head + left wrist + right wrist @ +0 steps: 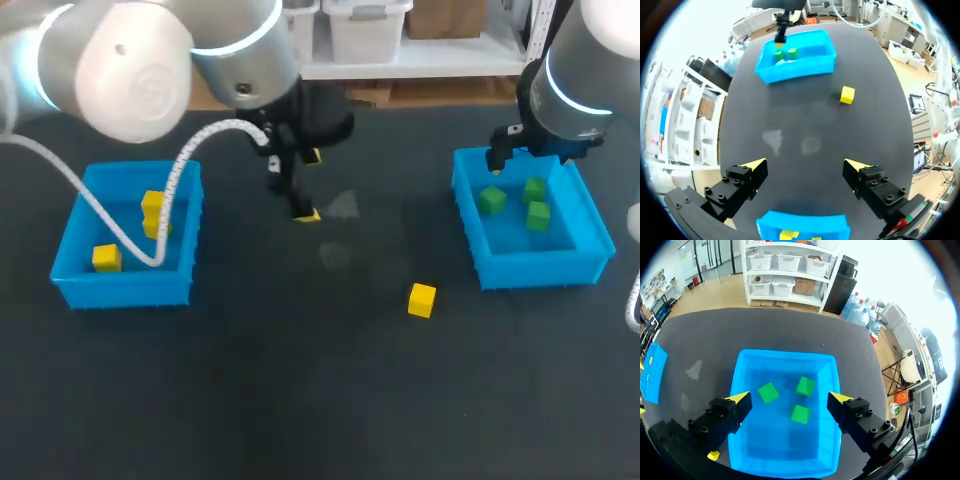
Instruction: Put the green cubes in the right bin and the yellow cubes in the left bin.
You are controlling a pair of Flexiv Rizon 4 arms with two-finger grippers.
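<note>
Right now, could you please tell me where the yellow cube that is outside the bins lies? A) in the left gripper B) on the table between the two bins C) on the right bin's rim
B: the yellow cube rests on the bare table, between the left bin and the right bin, nearer the right one.
</note>
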